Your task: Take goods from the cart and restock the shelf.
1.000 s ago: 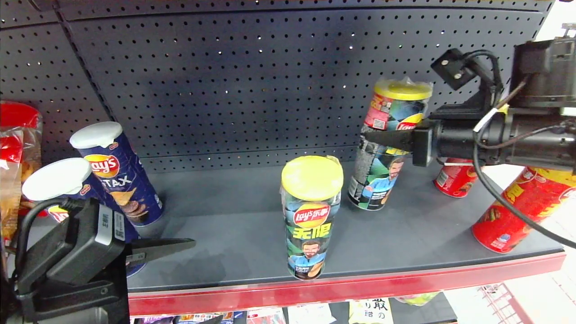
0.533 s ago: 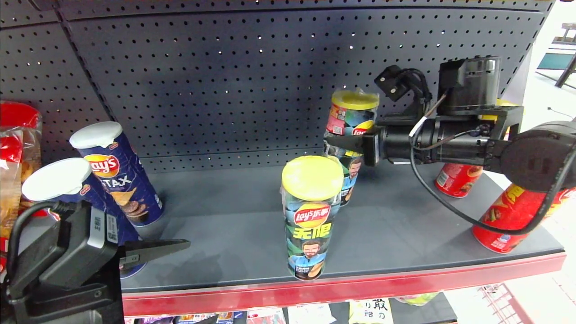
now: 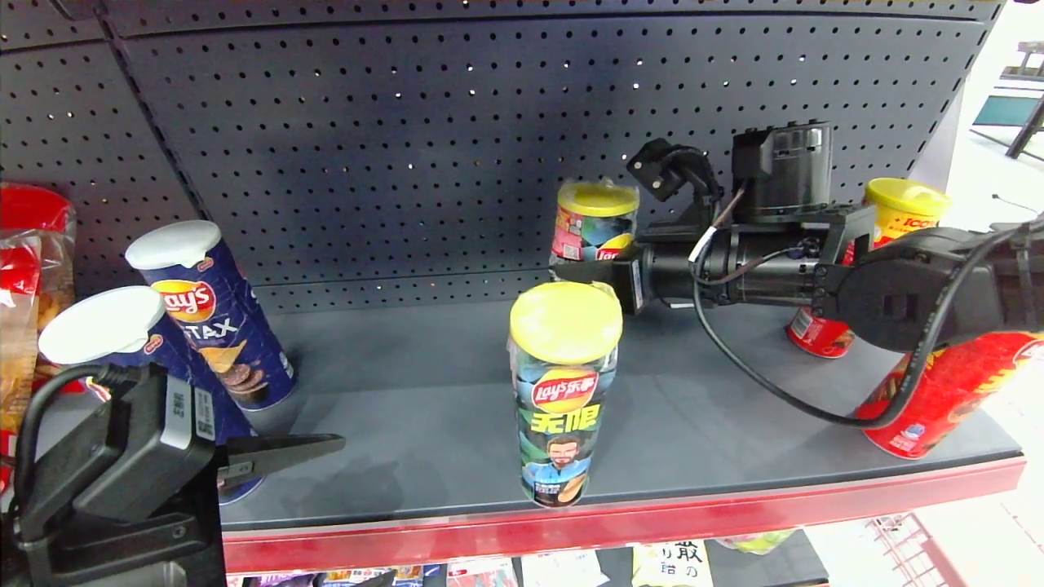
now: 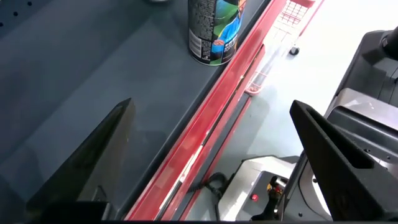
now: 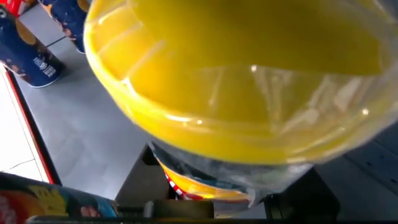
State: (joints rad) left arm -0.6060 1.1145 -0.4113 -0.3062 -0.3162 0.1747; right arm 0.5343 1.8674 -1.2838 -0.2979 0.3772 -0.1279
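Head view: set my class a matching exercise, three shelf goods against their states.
1 blue cardboard chip tube, white lid
2 green cardboard chip tube, yellow lid
3 red-labelled chip tube, yellow lid

a gripped by the right hand
b standing at the shelf's left
c upright near the shelf's front edge

Pairs: 1-b; 2-c; 3-a

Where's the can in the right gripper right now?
Head view: the held can is mid-shelf in the right gripper, behind the front yellow-lidded can, near the pegboard.
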